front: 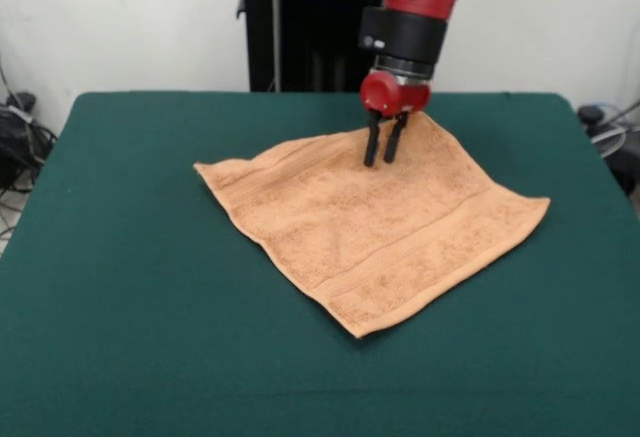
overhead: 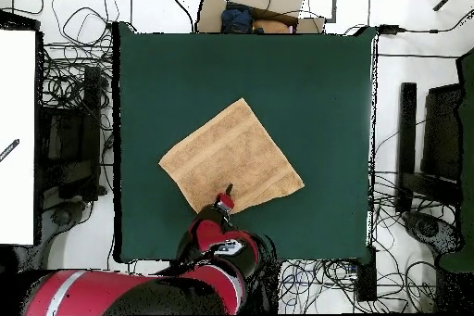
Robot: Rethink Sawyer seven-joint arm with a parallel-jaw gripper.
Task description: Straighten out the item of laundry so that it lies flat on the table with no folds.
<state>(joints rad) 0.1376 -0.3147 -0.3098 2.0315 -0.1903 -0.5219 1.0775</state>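
Note:
The item of laundry (front: 370, 227) is a peach-orange towel spread as a diamond on the dark green table (front: 120, 287). It looks nearly flat, with a woven band along its near right hem and a slight ridge along its far left edge. My gripper (front: 381, 161) points down at a slant near the towel's far corner, with its black fingertips (front: 371, 160) at the cloth. A narrow gap shows between them, so it stands open with nothing lifted. In the overhead view the gripper (overhead: 228, 190) sits at the lower corner of the towel (overhead: 231, 157), and the arm hides part of that corner.
Green table (overhead: 305, 81) surface surrounds the towel on every side. Cables and boxes (overhead: 255, 11) lie beyond the table's edges in the overhead view. A black column (front: 300, 27) stands behind the table in the front view.

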